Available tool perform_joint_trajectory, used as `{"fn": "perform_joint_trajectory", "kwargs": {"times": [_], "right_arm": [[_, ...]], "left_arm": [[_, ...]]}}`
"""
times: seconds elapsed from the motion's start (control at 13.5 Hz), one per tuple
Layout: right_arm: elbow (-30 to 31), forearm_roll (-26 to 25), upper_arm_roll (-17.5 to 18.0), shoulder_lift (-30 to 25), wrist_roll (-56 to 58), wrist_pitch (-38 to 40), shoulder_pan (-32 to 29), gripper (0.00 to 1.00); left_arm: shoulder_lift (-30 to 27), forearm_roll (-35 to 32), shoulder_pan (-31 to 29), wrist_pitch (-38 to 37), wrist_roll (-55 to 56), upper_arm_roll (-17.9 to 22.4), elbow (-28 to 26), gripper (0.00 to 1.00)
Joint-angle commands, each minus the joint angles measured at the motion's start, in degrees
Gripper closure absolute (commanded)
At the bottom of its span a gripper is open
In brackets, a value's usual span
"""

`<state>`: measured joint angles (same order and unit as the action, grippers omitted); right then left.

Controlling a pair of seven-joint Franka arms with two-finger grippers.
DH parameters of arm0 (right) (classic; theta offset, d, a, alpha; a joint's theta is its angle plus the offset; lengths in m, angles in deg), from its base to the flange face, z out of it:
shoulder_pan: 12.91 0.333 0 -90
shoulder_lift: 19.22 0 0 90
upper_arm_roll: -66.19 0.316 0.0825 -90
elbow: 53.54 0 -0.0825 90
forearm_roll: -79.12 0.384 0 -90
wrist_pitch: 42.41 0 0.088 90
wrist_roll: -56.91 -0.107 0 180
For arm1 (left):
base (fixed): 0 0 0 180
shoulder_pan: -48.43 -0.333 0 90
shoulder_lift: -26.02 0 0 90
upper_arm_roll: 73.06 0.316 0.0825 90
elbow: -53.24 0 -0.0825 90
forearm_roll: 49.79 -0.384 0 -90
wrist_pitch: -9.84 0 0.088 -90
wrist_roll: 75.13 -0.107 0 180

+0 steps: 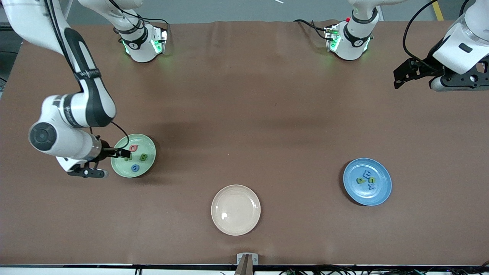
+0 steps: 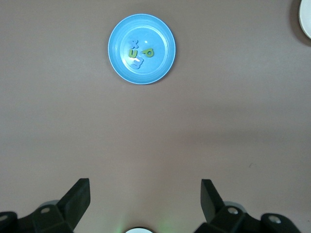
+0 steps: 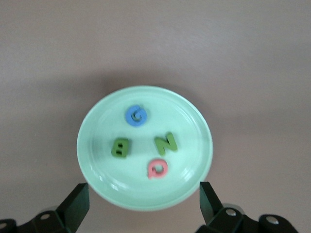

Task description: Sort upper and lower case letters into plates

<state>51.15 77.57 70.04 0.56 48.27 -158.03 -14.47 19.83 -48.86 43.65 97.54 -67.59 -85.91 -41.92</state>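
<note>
The mint green plate point(image 1: 147, 168) point(image 3: 97, 126) lies toward the right arm's end of the table. It holds several letters: a blue G point(image 3: 136, 115), a green B point(image 3: 120, 147), a green N point(image 3: 165, 143) and a pink Q point(image 3: 158, 168). My right gripper point(image 1: 124, 153) point(image 3: 144, 194) hangs open over that plate's rim with nothing between its fingers. The blue plate point(image 1: 382, 191) point(image 2: 160, 65) lies toward the left arm's end and carries several blue and green letters point(image 1: 366, 180). My left gripper point(image 1: 399, 78) point(image 2: 145, 187) waits open and empty, high over bare table.
An empty cream plate point(image 1: 235, 225) sits nearest the front camera, midway between the two coloured plates; its edge shows in the left wrist view point(image 2: 306, 19). The two arm bases point(image 1: 143, 42) point(image 1: 349, 38) stand at the edge farthest from the front camera. Brown tabletop stretches between the plates.
</note>
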Motion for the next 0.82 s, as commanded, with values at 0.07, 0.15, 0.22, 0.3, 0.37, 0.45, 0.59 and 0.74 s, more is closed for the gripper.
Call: {"fn": "perform_joint_trajectory", "kwargs": {"times": [0.07,0.15,0.22,0.3,0.37,0.45,0.59,0.74], "right_arm": [[-4.1,0.0,1.1,-6.2,0.6,13.5,-2.0,0.0],[-8.2,0.1,1.1,-6.2,0.6,18.5,-2.1,0.0],[-11.8,0.1,1.0,-6.1,0.6,22.3,-2.1,0.0],[-14.6,0.1,1.0,-6.0,0.6,25.3,-2.7,0.0],[-16.3,0.1,1.1,-6.0,0.5,26.5,-3.4,0.0],[-18.5,0.2,1.1,-5.6,0.5,26.7,-3.6,0.0],[-22.4,-0.1,1.1,-4.6,0.5,27.8,-3.5,0.0],[-25.1,-0.3,1.1,-4.6,0.6,30.5,-3.8,0.0]], "left_arm": [[0.1,-1.1,-0.2,0.1,-0.9,-0.2,0.6,0.0],[0.1,-1.1,-0.2,0.1,-0.9,-0.2,0.7,0.0],[0.1,-1.1,-0.2,0.1,-0.9,-0.2,0.6,0.0],[0.4,-1.1,-0.2,0.1,-0.9,-0.2,0.6,0.0],[0.5,-1.1,-0.1,0.1,-0.9,-0.2,0.6,0.0],[0.5,-1.1,-0.1,0.1,-0.9,-0.2,0.6,0.0],[0.9,-1.1,0.0,0.3,-0.9,-0.2,0.6,0.0],[1.0,-1.1,0.0,0.4,-0.9,-0.2,0.6,0.0]]}}
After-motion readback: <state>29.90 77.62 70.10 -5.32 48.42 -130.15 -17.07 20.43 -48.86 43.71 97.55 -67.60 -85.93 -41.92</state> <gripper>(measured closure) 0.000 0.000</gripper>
